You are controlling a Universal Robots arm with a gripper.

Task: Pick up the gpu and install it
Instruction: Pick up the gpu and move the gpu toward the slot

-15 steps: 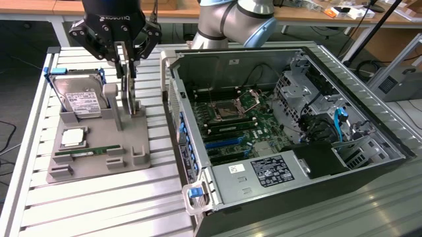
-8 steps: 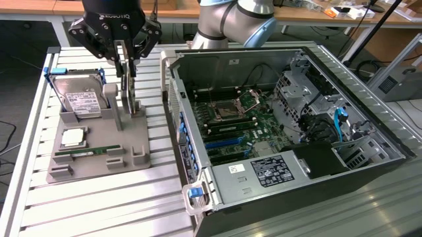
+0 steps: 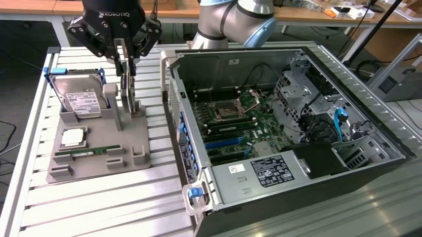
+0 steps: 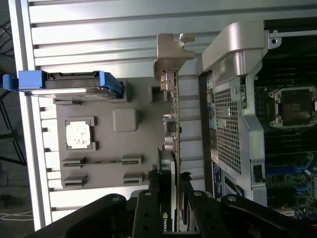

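We see pincer (image 3: 126, 71) clamped on top edge of gpu (image 3: 134, 98). Gpu upright in gray holder (image 3: 99, 148) on bench (image 3: 99, 207), hard drive (image 3: 79, 96) just beside. Open PC case (image 3: 283, 128) near, exterior view's right.

Toward the exterior view's left, on the slatted table (image 3: 99, 207): a fixture block (image 3: 99, 165). At its upper left corner, a hard drive (image 3: 79, 96) propped upright. Just below that, a processor (image 3: 72, 138) lying flat. Lower still, a memory stick (image 3: 88, 150) in a slot. At the block's upper right, the gpu (image 3: 132, 94) on edge, pinched from above by the gripper (image 3: 127, 74). To the right of the block, an open computer case (image 3: 224, 64) with a motherboard (image 3: 260, 106) inside.
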